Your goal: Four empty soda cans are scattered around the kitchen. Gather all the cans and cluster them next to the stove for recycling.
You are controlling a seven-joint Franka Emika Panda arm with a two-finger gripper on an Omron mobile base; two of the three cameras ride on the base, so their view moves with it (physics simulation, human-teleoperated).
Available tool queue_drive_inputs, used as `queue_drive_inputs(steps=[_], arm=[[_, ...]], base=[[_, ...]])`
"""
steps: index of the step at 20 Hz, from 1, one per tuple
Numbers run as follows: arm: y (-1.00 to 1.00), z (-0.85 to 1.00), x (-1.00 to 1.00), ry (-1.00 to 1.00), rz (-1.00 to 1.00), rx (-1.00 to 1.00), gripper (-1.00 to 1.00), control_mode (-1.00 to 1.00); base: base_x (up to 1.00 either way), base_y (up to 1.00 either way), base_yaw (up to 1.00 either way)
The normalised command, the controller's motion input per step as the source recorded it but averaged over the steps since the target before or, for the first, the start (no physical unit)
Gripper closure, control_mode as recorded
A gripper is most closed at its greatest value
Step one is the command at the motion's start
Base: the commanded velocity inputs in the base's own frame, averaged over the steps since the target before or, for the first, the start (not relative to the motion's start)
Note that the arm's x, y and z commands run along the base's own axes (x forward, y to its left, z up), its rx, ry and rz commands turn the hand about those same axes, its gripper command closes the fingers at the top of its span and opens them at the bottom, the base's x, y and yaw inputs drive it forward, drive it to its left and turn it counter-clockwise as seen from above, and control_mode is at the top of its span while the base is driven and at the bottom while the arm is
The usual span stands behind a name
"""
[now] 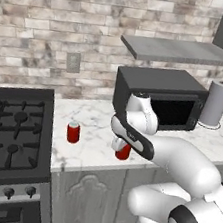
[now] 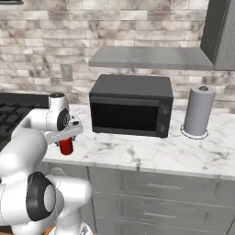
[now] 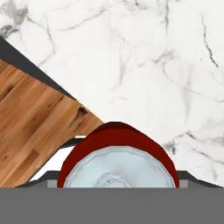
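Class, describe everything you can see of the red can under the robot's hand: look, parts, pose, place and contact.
The red can is a small upright cylinder with a dark red wall and a silvery, ridged top. It is held just above the white marbled counter near the front edge, in front of the microwave, right of another red can. The gripper sits directly over it, fingers gripping its sides.

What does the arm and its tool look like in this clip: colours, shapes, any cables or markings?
The arm is glossy white, built of rounded, bulging segments with dark grey to black bands and round caps at the joints. The tool is a white block ending in two small dark tips. No cables can be seen on it, but its dark band has small light markings.
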Motion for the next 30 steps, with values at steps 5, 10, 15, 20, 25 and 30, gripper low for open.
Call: queue_drive_inputs(steps=[5,10,15,20,25,30], arm=[[0.0,0.0,0.0,0.0,0.0,0.0,1.0,1.0],[0.0,0.0,0.0,0.0,0.0,0.0,1.0,1.0],[0.0,0.0,0.0,0.0,0.0,0.0,1.0,1.0],[0.0,0.0,0.0,0.0,0.0,0.0,1.0,1.0],[0.0,0.0,0.0,0.0,0.0,0.0,1.0,1.0],[-0.09,0.0,0.14,0.0,-0.1,0.0,1.0,-1.0]], base=[[0.34,0.73,0.0],[0.1,0.53,-0.05],[0.07,0.11,0.0],[0.0,0.0,0.0],[0.0,0.0,0.0],[0.0,0.0,-0.01]])
